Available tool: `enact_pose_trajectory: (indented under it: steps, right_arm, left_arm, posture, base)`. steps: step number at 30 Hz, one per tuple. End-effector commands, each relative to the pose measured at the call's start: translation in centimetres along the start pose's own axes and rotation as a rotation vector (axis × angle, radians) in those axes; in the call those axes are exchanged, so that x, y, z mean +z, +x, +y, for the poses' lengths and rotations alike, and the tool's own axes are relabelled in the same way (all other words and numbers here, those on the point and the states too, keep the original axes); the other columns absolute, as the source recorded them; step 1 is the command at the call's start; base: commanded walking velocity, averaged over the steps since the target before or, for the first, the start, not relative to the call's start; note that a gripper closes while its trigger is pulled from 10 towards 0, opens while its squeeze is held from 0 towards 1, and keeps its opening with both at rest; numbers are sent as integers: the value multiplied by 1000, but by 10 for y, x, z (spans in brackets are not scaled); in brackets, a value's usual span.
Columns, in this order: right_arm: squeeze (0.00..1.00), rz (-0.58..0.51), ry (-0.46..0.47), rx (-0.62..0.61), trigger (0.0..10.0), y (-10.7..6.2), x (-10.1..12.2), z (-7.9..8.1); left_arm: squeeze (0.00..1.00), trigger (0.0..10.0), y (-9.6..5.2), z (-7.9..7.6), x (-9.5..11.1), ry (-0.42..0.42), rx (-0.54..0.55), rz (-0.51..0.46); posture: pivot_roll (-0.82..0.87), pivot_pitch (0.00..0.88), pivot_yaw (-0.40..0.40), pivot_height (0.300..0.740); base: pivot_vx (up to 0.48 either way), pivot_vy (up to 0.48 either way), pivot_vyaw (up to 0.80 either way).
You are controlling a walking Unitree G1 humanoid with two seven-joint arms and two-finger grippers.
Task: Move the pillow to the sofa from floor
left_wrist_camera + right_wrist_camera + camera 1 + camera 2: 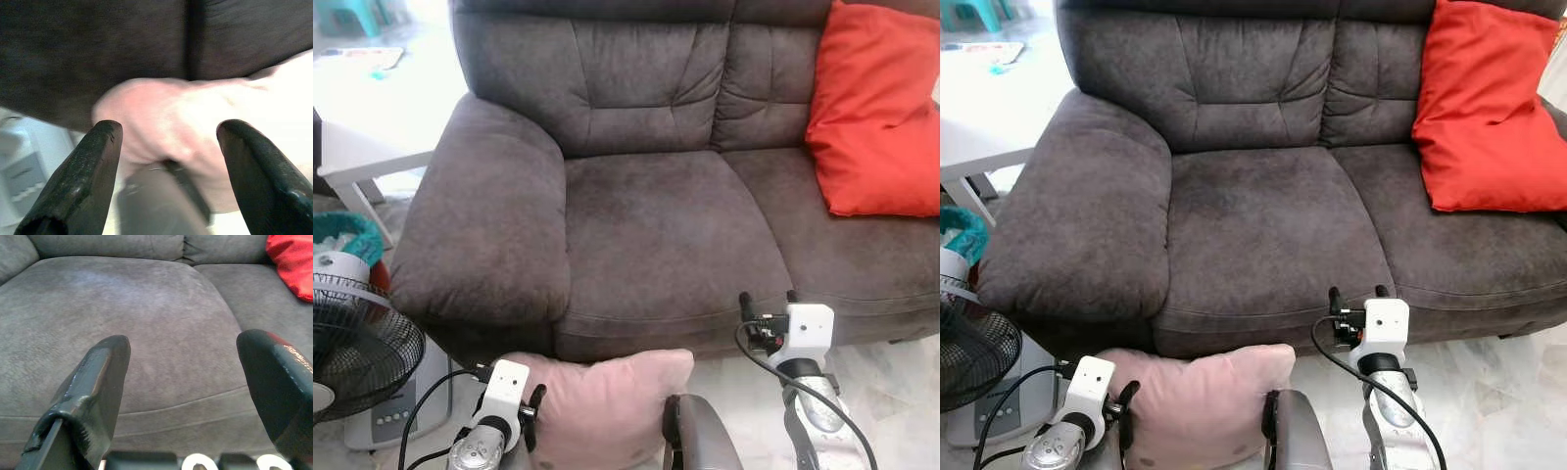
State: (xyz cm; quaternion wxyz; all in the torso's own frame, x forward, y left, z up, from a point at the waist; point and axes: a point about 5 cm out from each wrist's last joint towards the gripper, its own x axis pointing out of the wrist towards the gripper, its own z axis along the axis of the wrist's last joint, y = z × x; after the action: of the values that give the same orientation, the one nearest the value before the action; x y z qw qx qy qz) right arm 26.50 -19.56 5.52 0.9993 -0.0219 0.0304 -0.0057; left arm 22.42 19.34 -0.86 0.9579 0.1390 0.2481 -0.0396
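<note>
A pale pink pillow (pixel 607 401) lies on the floor against the front of the dark grey sofa (pixel 656 225), below its left seat. My left gripper (pixel 532 411) is low at the pillow's left edge. In the left wrist view this gripper (pixel 169 129) is open, with the pillow (pixel 161 117) just beyond its fingertips. My right gripper (pixel 769 299) is raised in front of the sofa's seat edge, right of the pillow. It is open with nothing between its fingers, and points at the seat cushion (pixel 146 308).
A red cushion (pixel 876 108) leans in the sofa's right corner. A standing fan (pixel 352 343) and a white appliance (pixel 396 411) stand on the floor at the left, beside the armrest (pixel 484 225). A white table (pixel 372 157) is behind them.
</note>
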Motion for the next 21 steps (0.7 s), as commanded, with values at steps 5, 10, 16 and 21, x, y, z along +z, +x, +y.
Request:
enact_pose_trajectory:
  steps: [5, 10, 16, 21]
  right_arm:
    - [0, 4, 5, 1, 10000, 1, 0, 0]
    - [0, -3, 3, 1, 10000, 2, 2, -1]
    - [0, -15, 0, 5, 10000, 2, 5, -3]
    - [0, -26, -4, 8, 10000, 2, 9, -6]
  left_arm:
    - [0, 10000, -3, 8, -30, -93, 67, 91]
    - [0, 10000, 7, 19, -35, -167, 81, 113]
    - [1000, 10000, 19, 18, -28, -164, 63, 121]
    - [1000, 10000, 26, 18, -19, -190, 46, 89]
  posture:
    - [100, 79, -96, 538]
    - [92, 82, -98, 538]
    - [80, 87, -108, 538]
    - [70, 96, -120, 538]
  base:
    - [0, 0, 0]
    - [0, 0, 0]
    - [0, 0, 0]
    - [0, 0, 0]
